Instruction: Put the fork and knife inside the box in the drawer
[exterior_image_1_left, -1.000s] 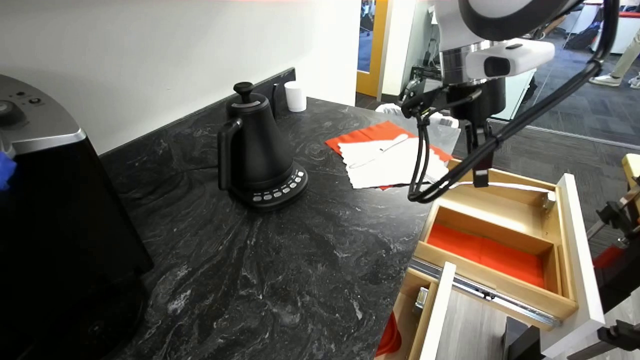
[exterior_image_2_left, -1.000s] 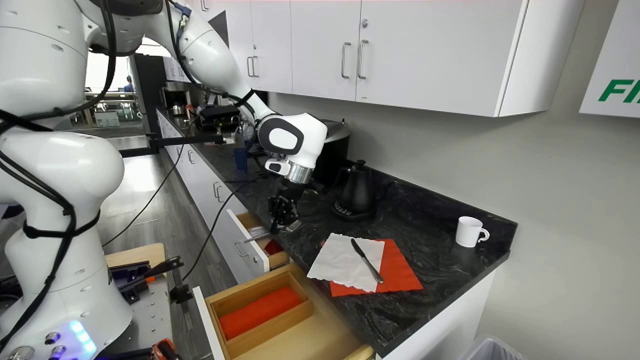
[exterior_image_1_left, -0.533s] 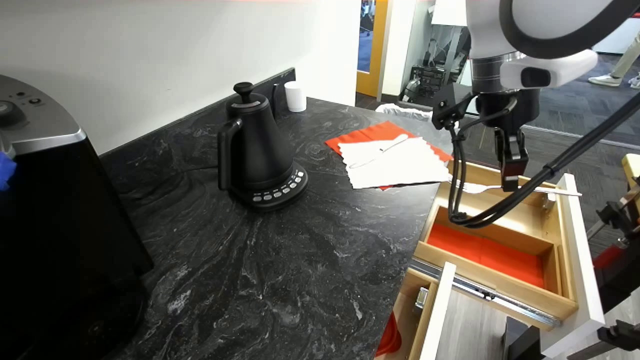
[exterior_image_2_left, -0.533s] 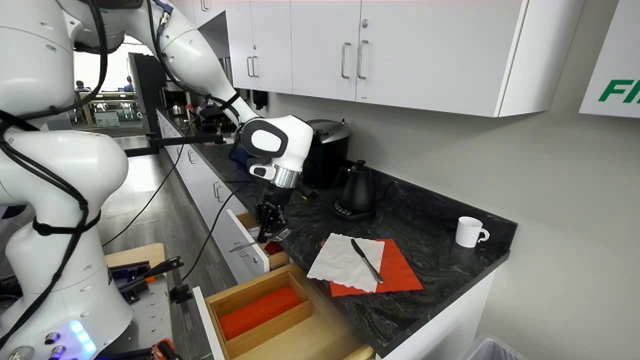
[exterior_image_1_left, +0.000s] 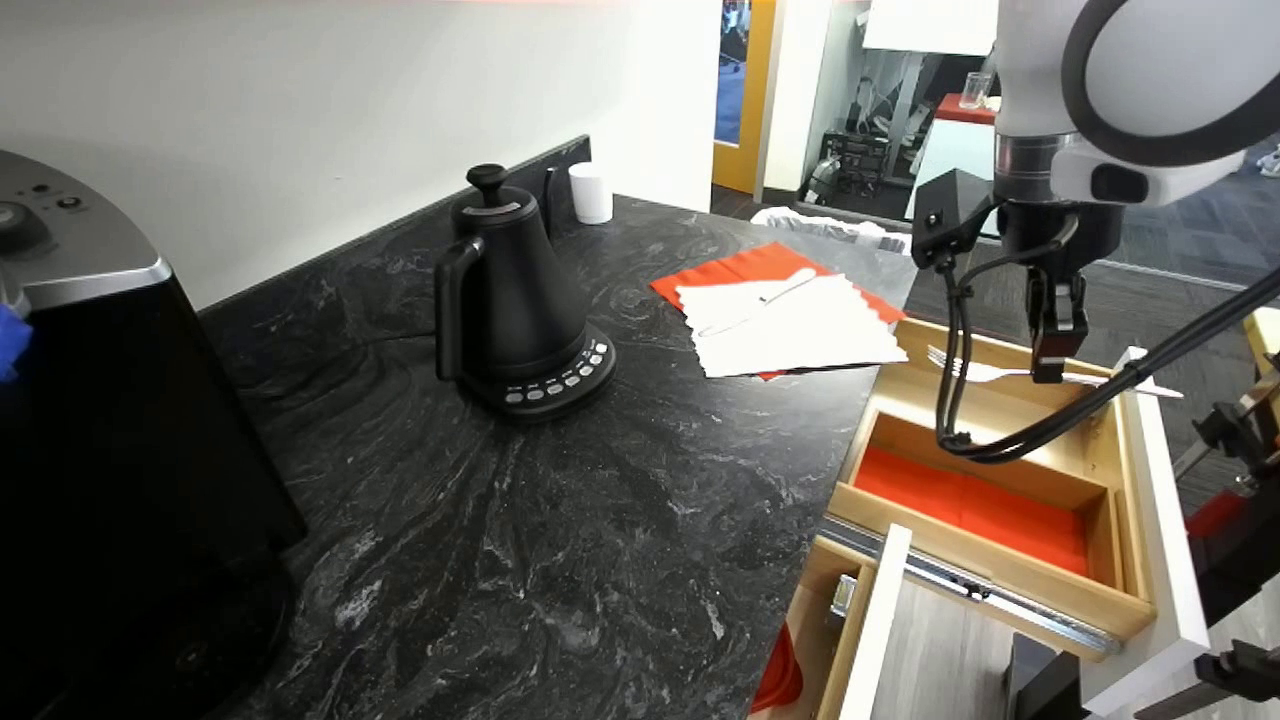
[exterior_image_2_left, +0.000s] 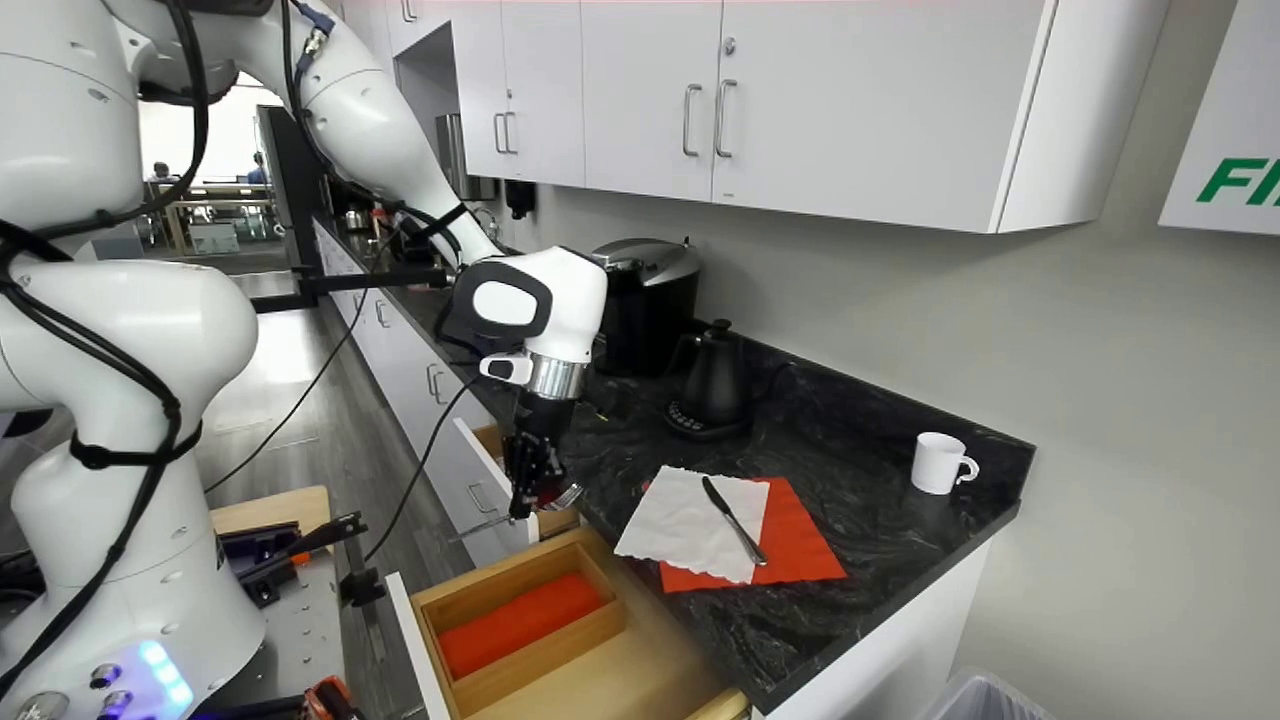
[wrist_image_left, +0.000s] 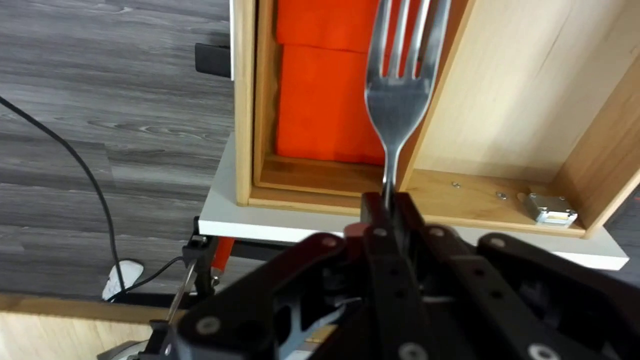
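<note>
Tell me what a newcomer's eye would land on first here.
Probably the fork, clamped in the gripper and seen over the open drawer in the wrist view. Next, the box with its bright red-orange bottom, inside that drawer. Then the knife, lying mostly on the white sheet on the counter.

Fork (wrist_image_left: 399, 102) is plain silver, gripper (wrist_image_left: 388, 197) mostly black. Box (exterior_image_1_left: 990, 467) at 4 o'clock in an exterior view is tan wood, bright red-orange bottom. Counter (exterior_image_1_left: 480, 540) has whitish marbling on black, black kettle (exterior_image_1_left: 515, 290) at 10 o'clock there.
</note>
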